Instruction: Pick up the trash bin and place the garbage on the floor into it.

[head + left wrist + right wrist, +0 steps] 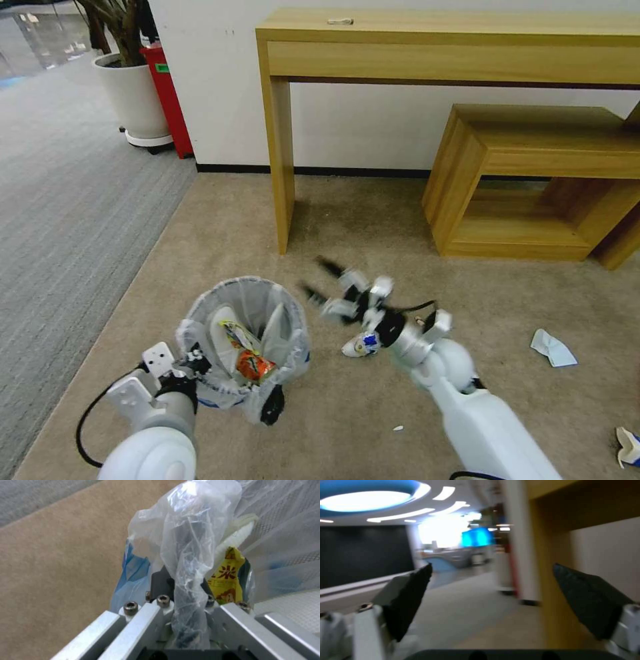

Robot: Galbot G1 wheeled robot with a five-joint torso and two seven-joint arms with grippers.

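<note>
Gripping trash bin (248, 333) rim: left hand (193, 363).

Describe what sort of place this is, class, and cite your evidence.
Probably an office lobby or reception area: carpeted floor, a wooden console table against the wall, a large potted plant, and a bright open hall behind.

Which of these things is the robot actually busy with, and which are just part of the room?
Job: trash bin held by left gripper; open right gripper; paper cup, pale tissue, wrapper on beige carpet.

Room only: wooden desk, low bench, plant pot.
</note>
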